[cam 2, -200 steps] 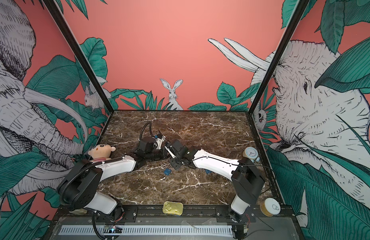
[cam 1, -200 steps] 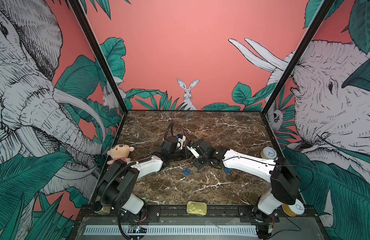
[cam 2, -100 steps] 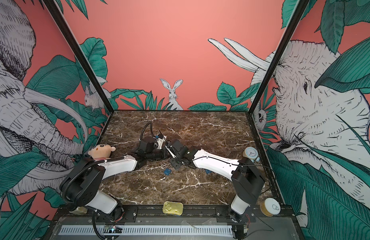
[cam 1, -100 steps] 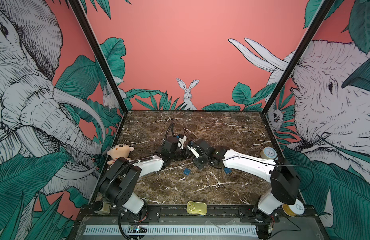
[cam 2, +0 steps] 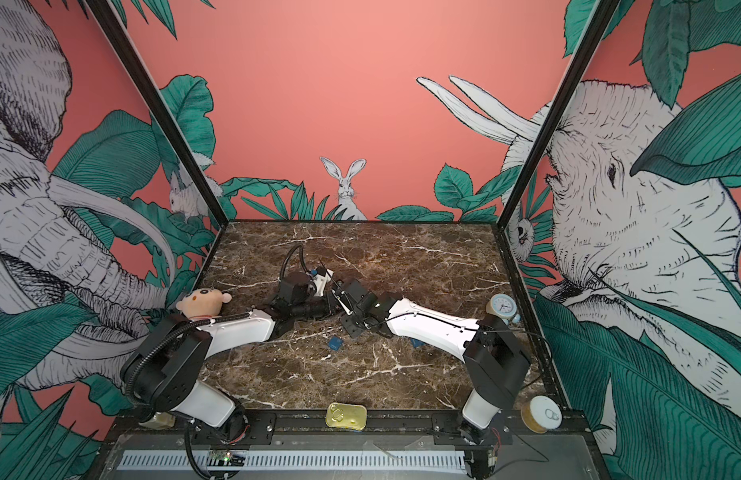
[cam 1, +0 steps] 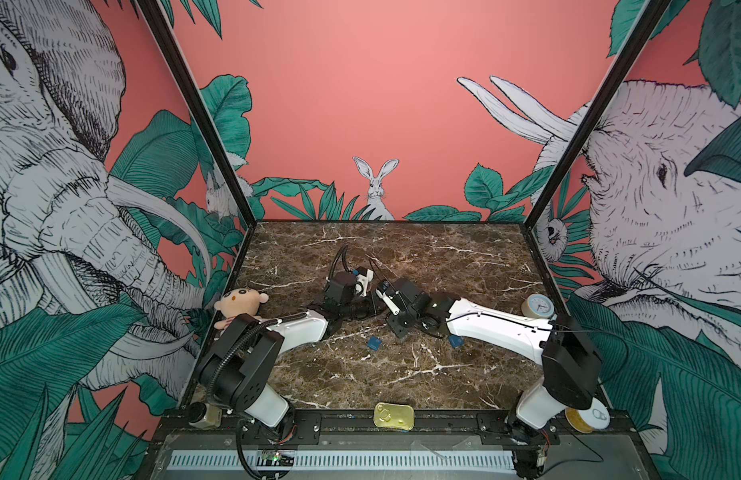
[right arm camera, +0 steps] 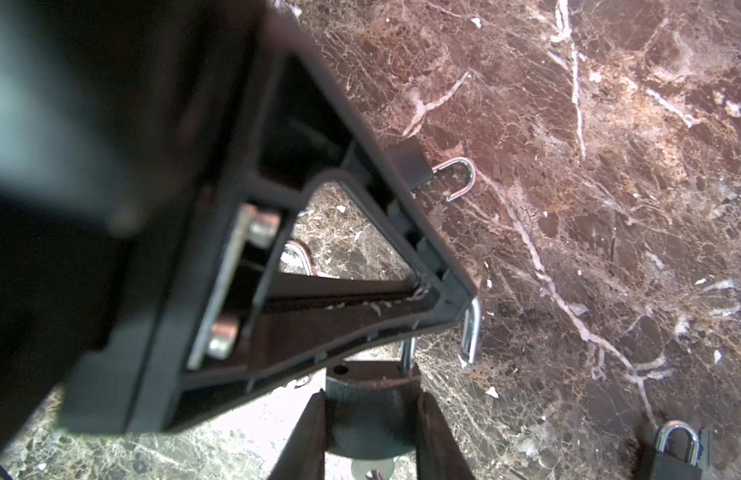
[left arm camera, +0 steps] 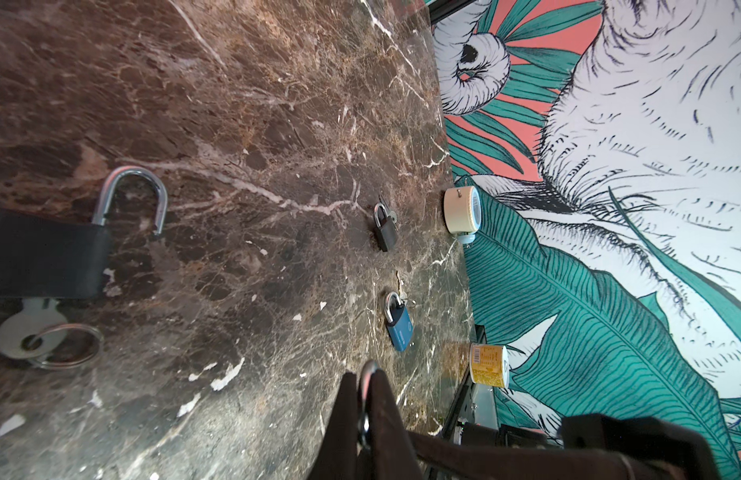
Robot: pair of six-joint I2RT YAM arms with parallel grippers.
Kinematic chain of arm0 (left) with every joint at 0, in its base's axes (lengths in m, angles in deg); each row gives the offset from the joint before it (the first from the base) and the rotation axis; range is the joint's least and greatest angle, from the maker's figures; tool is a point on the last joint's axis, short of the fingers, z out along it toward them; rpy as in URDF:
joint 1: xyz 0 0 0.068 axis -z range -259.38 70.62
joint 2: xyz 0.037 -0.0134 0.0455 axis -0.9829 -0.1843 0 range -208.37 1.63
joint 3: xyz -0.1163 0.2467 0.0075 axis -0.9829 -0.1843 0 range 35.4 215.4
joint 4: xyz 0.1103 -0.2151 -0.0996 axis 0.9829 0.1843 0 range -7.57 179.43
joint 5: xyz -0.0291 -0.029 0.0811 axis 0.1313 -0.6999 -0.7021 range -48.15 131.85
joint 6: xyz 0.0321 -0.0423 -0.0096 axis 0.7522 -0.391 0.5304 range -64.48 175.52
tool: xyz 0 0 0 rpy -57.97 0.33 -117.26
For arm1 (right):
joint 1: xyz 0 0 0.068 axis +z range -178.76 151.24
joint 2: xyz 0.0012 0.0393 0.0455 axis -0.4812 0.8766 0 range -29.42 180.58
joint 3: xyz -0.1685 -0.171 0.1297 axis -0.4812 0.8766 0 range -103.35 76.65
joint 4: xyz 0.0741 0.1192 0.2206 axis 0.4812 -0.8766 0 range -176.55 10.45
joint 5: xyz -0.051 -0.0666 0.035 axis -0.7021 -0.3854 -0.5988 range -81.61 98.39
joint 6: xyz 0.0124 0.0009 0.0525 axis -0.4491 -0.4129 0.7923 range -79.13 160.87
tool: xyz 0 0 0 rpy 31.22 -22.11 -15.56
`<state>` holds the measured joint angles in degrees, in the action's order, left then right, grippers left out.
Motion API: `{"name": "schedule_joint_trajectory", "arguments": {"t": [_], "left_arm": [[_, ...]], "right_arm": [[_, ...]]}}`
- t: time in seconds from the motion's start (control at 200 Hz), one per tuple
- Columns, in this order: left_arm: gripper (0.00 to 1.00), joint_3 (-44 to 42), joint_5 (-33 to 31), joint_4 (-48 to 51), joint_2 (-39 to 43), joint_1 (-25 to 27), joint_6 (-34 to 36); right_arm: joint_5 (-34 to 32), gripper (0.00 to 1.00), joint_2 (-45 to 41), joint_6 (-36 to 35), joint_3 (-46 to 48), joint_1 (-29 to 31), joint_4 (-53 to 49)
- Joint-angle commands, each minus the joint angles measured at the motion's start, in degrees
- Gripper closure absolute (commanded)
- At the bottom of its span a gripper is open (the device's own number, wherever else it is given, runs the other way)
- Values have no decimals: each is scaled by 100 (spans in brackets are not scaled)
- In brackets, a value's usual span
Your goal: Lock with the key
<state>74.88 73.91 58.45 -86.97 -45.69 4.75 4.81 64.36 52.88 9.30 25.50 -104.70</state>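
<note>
Right gripper (right arm camera: 370, 395) and left gripper (left arm camera: 364, 374) share one open padlock (right arm camera: 368, 419) near the middle of the marble table (cam 1: 402, 374).

The right gripper pinches the padlock by its dark body, with a finger against each flank. The silver head of a key (right arm camera: 370, 467) shows at the body's base. The shackle (right arm camera: 470, 328) stands open, its free end clear of the body. The left gripper is pressed together on the shackle's bend, and a sliver of bright metal shows between its fingers. In both top views the pair sits just toward 12 o'clock of the table's centre, and the padlock itself is hidden there. A second padlock (left arm camera: 48, 253), black and also open, lies just beside them with a ringed key (left arm camera: 26, 338) in its base. A blue padlock (cam 1: 456, 341) lies at 4 o'clock from the grippers. A plush doll (cam 1: 237, 305) sits at the table's 9 o'clock edge.
</note>
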Motion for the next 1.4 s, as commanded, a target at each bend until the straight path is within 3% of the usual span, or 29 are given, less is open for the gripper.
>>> {"name": "schedule_joint_trajectory", "arguments": {"t": [0.0,0.29,0.43,0.565,0.96,1.395], "left_arm": [[100,5,-36,-362,-39,76,12],[100,-32,-59,-549,-15,76,-244],[100,-64,-94,-590,1,76,-320],[100,-112,-132,-648,26,76,-424],[100,-158,-311,-570,356,76,-708],[100,25,-325,-77,532,76,-1040]], "right_arm": [[173,84,-360,-96,-112,79,289],[172,80,-423,-42,-8,75,413],[188,59,-421,6,33,67,467],[342,49,-508,154,200,-23,638],[1262,52,-1678,912,1766,-1006,1919],[1691,57,-1642,1098,2646,-1079,3724]]}}
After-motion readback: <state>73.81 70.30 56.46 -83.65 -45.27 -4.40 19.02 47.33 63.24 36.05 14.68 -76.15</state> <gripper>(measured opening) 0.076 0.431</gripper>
